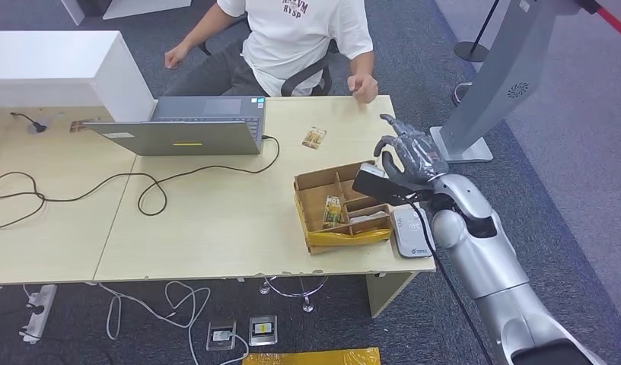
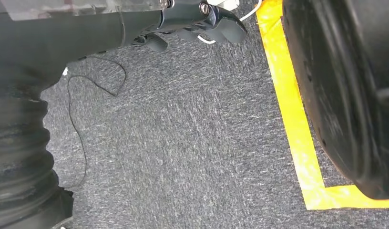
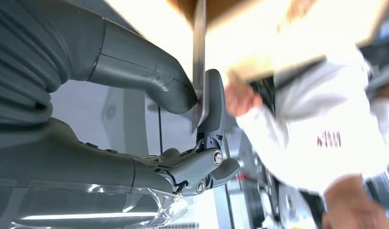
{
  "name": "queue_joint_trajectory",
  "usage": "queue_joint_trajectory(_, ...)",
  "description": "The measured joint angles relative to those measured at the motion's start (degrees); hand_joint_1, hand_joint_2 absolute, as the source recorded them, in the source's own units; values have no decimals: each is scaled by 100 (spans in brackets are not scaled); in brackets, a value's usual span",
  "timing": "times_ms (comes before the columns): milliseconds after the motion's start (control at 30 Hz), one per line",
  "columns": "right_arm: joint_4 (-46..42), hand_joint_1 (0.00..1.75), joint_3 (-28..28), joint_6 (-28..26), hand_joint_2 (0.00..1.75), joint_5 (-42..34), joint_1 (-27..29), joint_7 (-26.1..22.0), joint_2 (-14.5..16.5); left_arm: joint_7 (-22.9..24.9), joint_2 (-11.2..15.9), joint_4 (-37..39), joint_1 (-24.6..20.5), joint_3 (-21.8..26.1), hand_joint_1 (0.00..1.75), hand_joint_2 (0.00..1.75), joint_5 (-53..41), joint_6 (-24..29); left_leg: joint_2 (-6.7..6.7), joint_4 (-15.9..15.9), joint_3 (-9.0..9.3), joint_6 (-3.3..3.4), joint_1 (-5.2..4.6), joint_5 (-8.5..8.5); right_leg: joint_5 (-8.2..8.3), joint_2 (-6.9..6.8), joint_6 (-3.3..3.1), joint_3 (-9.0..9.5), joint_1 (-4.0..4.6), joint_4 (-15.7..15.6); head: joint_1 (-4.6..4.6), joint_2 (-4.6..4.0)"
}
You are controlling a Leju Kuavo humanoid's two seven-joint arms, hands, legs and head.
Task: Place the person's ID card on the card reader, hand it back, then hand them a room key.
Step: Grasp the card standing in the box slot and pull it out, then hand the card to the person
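My right hand [image 1: 412,157] hovers over the table's right end, above a cardboard divider box [image 1: 313,199]. It pinches a thin card [image 1: 369,182] between thumb and finger; the right wrist view shows this card [image 3: 199,57] edge-on in the same pinch. The white card reader [image 1: 410,233] lies flat at the front right corner, just below the hand. Patterned cards [image 1: 332,210] stand in the box, and one similar card [image 1: 314,138] lies loose on the table. A person in a white shirt [image 1: 307,34] sits across, one hand [image 1: 362,87] at the table edge. My left hand [image 2: 197,21] hangs over the floor.
A grey laptop [image 1: 193,128] sits open at the table's back, its black cable [image 1: 148,186] looping across the middle. A white counter block [image 1: 56,68] stands at the back left. A grey stand [image 1: 505,84] rises right of the table. Yellow tape [image 2: 297,133] marks the carpet.
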Motion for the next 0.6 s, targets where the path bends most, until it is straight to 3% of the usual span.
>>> queue_joint_trajectory(300, 283, 175, -286, -173, 175, 74, -1007, -318, -38, -59, 18, 0, -26, -1, 0, 175, -66, -38, -1, 1, -2, 0, 0, 0, 0, -1, 0, 0, 0, 0, -1, 0)
queue_joint_trajectory(600, 1569, 175, -291, -586, 175, 197, -1779, -790, -17, -86, 76, 0, -142, -70, 0, 175, -193, -154, -5, 1, -4, 0, 0, 0, 0, -5, 0, 1, 0, 1, -1, 0)
